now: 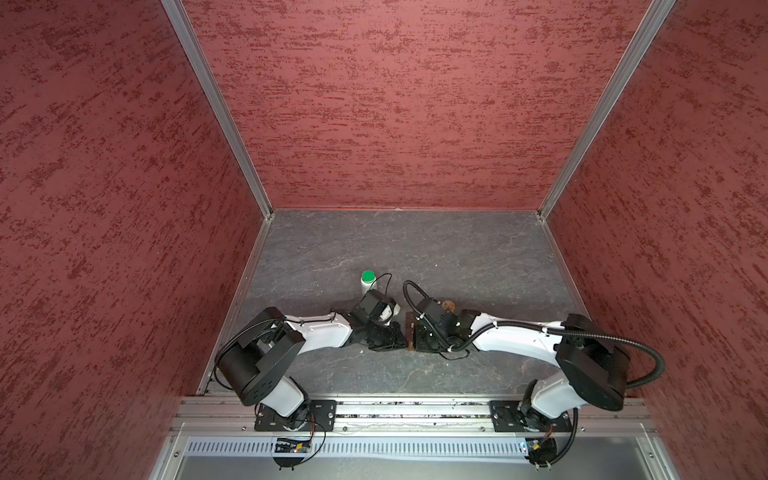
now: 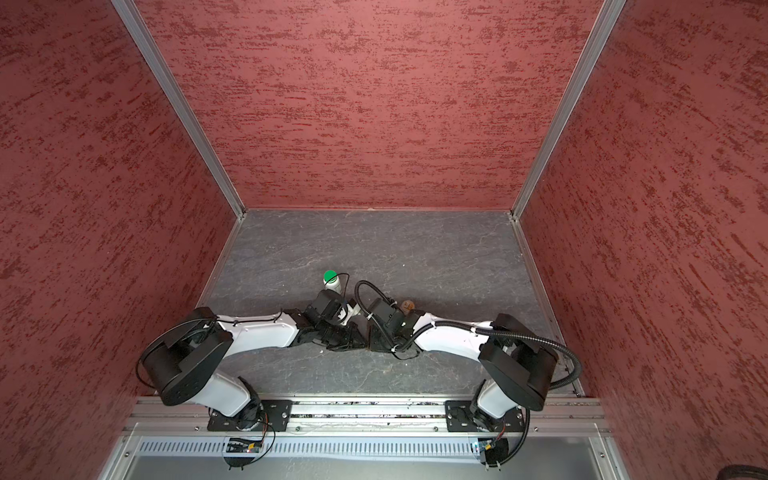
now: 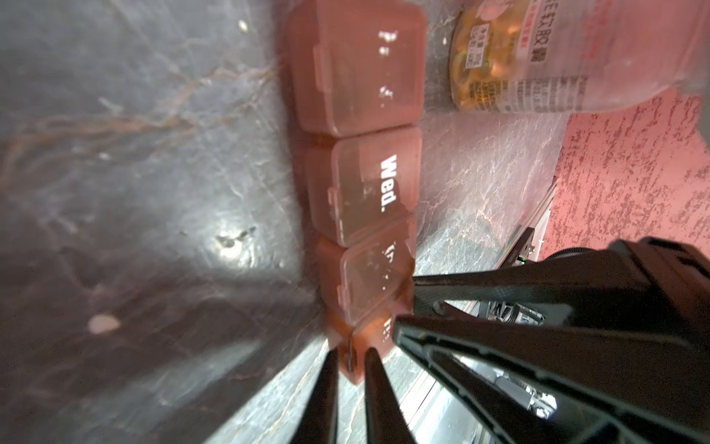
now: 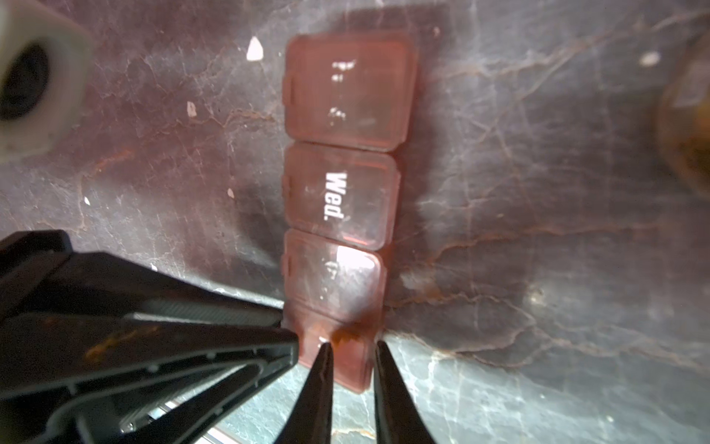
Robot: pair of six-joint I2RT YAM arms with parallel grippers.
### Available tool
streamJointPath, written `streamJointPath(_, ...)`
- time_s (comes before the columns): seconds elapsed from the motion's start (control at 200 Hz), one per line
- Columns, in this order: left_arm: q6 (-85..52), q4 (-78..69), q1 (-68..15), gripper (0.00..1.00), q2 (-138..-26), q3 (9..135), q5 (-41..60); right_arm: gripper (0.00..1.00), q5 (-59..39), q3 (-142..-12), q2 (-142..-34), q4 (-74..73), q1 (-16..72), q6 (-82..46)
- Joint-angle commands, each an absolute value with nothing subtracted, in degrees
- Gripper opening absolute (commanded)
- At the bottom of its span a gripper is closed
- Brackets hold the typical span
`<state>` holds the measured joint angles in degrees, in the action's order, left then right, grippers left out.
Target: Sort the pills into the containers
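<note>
Where the containers [image 4: 345, 192] end, the left gripper [image 3: 352, 353] is pinched on the last cell's tab edge. The right gripper [image 4: 352, 345], fingers slightly apart, has its tips over that cell's lid and hinge side; whether they press it is unclear. Orange pills [image 4: 347, 333] show inside this cell. Past the "Wed." cell, off the containers' hinge side, sits an amber bottle [image 3: 538, 65]; a white bottle [image 1: 367, 282] stands farther, off the tab side.
</note>
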<state>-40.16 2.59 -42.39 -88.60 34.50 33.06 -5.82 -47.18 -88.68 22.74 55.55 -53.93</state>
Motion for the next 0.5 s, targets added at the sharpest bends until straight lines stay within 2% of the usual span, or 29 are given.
streamJointPath(0.0,-38.8,3.8,-42.6,0.25,-87.4,35.1,31.6,0.26,-2.3,-50.3,-87.8,28.1,55.4,-52.3)
streamJointPath(0.185,-37.3,10.2,-40.9,0.46,-79.0,35.1,25.9,0.36,1.9,-57.3,-86.9,36.6,55.1,-49.6)
streamJointPath(0.496,-36.0,22.5,-34.3,0.57,-58.4,32.2,14.9,0.55,3.2,-72.3,-98.0,49.1,56.0,-49.3)
